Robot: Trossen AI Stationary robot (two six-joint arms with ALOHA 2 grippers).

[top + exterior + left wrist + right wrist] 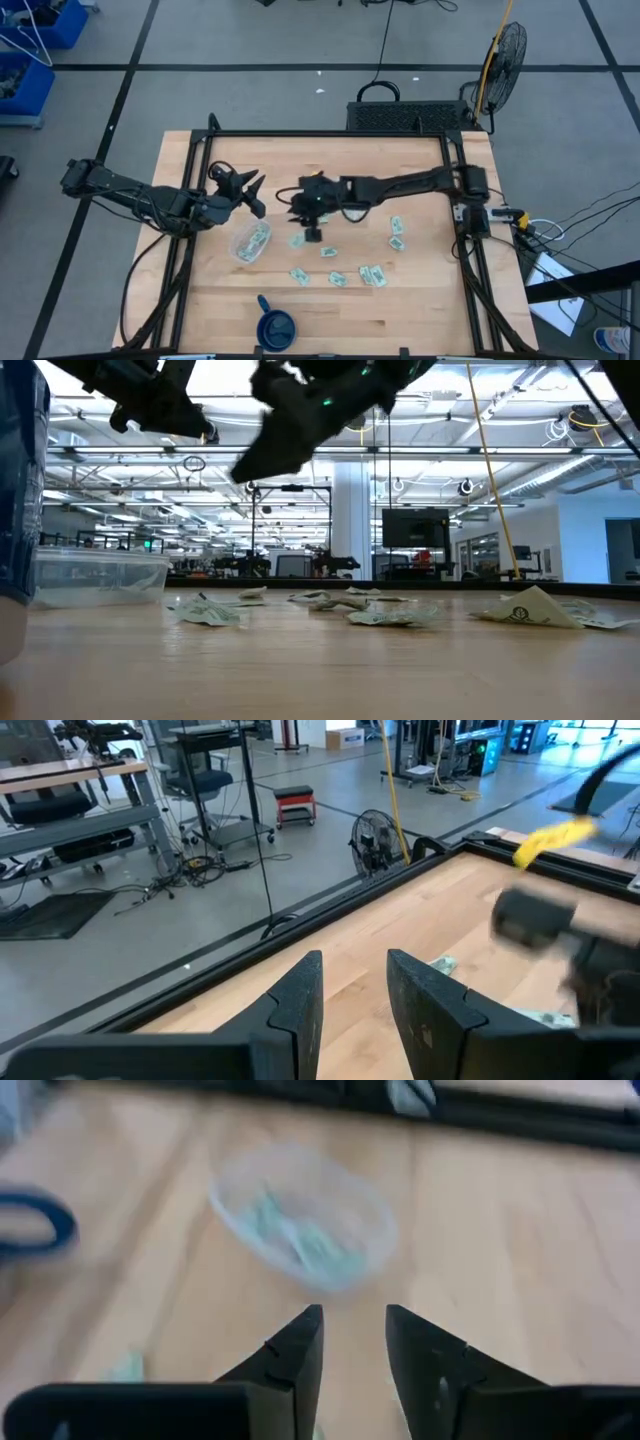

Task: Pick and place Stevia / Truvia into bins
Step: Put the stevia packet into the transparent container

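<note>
The clear tub stands on the table left of centre, with pale green sachets lying in it. More sachets lie flat and scattered to its right. My right gripper hovers above the table just right of the tub, open and empty, pointing toward it. My left gripper hangs in the air on the far side of the tub, open and empty. In the low view both grippers are well above the tabletop.
A dark blue cup with a handle stands near the table's near edge. A black frame runs round the table's far and side edges. Bare wood lies along the far part of the table. A fan stands beyond the table.
</note>
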